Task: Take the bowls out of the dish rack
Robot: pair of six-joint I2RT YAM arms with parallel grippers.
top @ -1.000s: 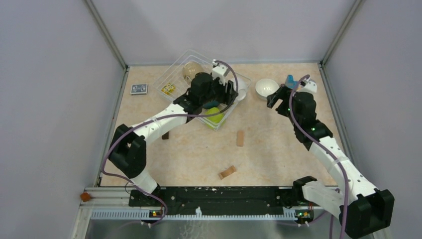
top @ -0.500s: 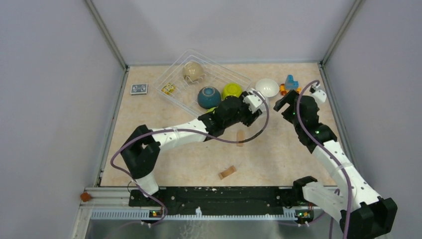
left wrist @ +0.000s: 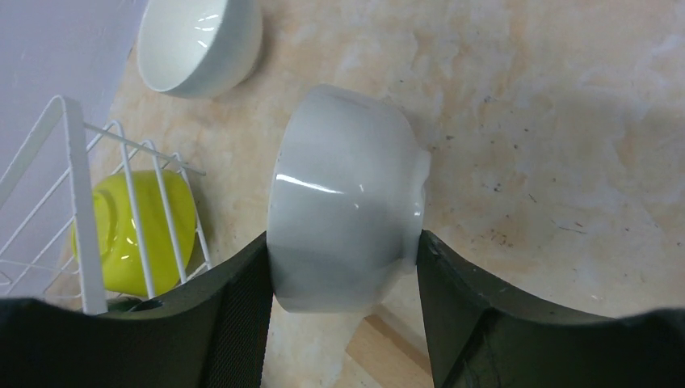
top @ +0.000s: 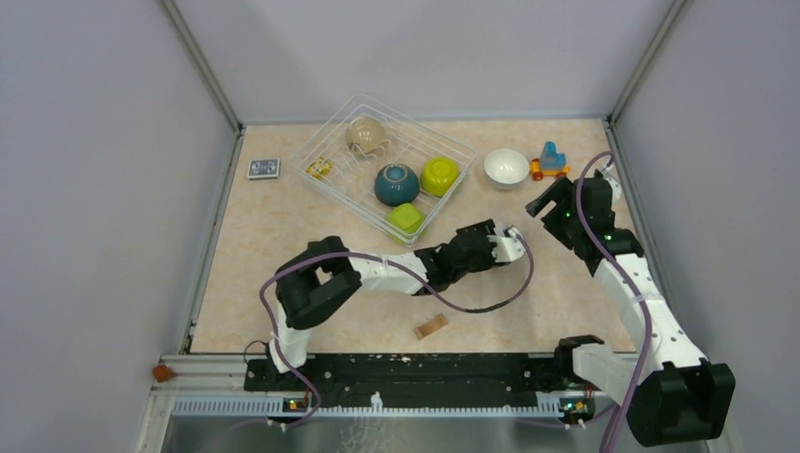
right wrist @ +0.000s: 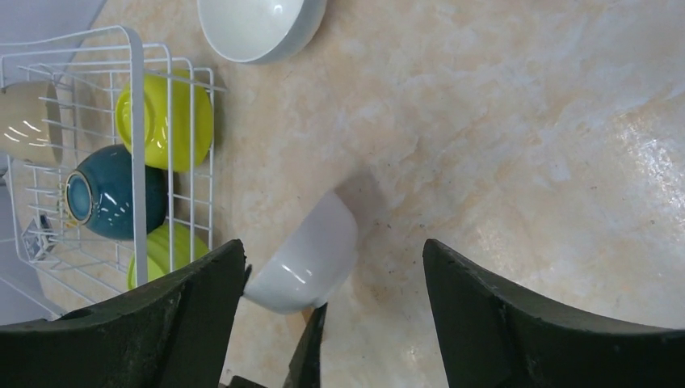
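clock setup: overhead view, 12 is the far wall, dial centred mid-table
left gripper (left wrist: 341,242): clamped on a white bowl (left wrist: 347,186), one finger at its rim and one at its foot, jaws roughly one bowl-height apart; sits around 3 o'clock
held bowl: tipped on its side, the outside and foot are what you see from the wrist; can't tell if it touches the table
right gripper (top: 547,200): wide open, holding nothing, hanging over bare tabletop at about 1 o'clock of the left one, well apart from it
dish rack (top: 332,179): around 11 o'clock, turned diagonal on the table
inside the rack: four bowls. beige bowl (top: 366,135) in the 12 o'clock corner, dark teal bowl (top: 396,184) in the middle, bottom up, one lime bowl (top: 440,176) at its 3 o'clock, second lime bowl (top: 407,219) at its 5 o'clock against the near end
other white bowl (top: 507,168): out of the rack, upright on the table at about 2 o'clock, just off the rack's right end
extras: blue and orange toy (top: 549,162) at 3 o'clock of that bowl, small card (top: 263,168) at 9 o'clock of the rack, wooden block (top: 432,327) at 6 o'clock
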